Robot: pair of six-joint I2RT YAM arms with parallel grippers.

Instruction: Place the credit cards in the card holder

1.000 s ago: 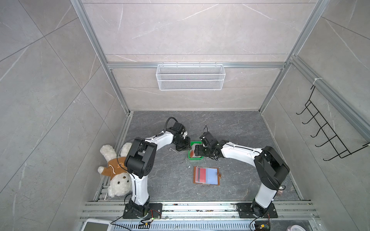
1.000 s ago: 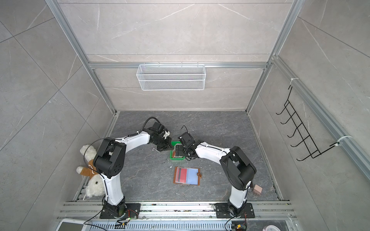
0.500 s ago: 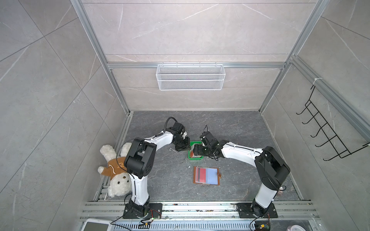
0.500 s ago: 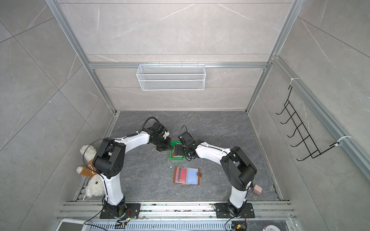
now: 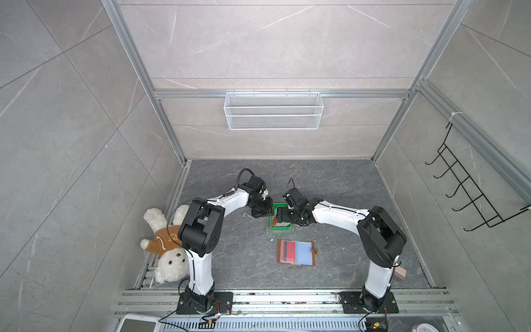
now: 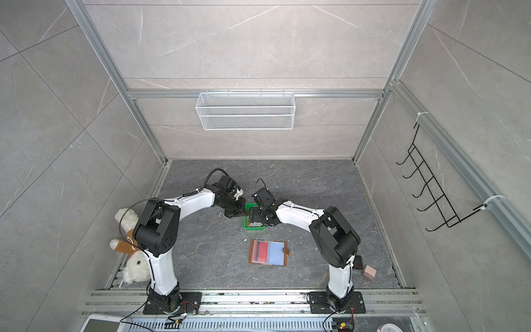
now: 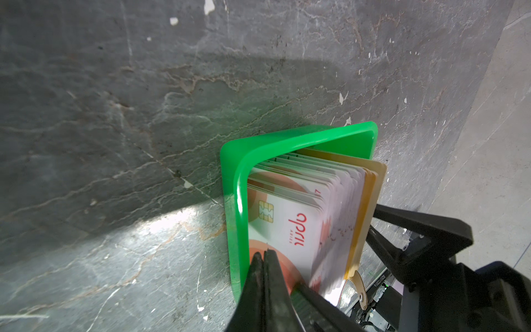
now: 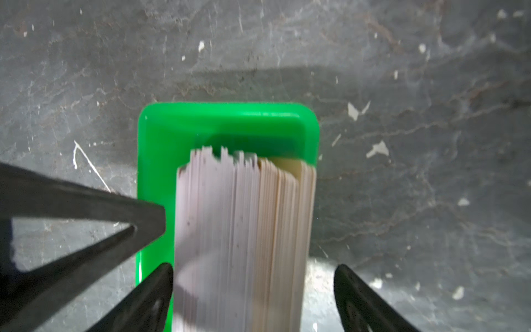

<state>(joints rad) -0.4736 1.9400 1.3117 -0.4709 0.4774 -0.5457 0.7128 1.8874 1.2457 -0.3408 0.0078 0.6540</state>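
1. Midway across the grey floor (image 5: 330, 184), in a top view, the green tray (image 5: 281, 228) holds the credit cards (image 5: 278, 222), which stand on edge inside it. The left gripper (image 5: 265, 212) meets the tray's left side. The right gripper (image 5: 283, 215) reaches over it from the right. The card holder (image 5: 296, 253) lies open and flat, apart from the tray on the side of the arm bases. A red card shows in its left sleeve and its strap is on the right edge. A teddy bear (image 5: 168, 253) lies at the floor's left edge.
2. In a top view, the two grippers (image 6: 240, 212) (image 6: 254, 214) sit just beside each other at the tray (image 6: 254, 228). The card holder (image 6: 268, 253) has no gripper on it. A wire basket (image 6: 245, 110) hangs on the back wall.
3. In the left wrist view, the left gripper (image 7: 263, 254) has its fingers pressed together with nothing between them. The tip sits just inside the tray's wall (image 7: 238, 201), against the front card of the stack (image 7: 293, 224). That card is whitish with orange blots and a chip.
4. In the right wrist view, the stack (image 8: 241, 230) appears edge-on, leaning toward one side of the tray (image 8: 224, 120). The right gripper (image 8: 254, 268) is spread wide and straddles the stack. One finger (image 8: 155, 287) is at the stack's side and the other (image 8: 356, 293) stands clear of it, so nothing is clamped. The left gripper's tip (image 8: 149, 215) points at the stack's side over the tray wall.
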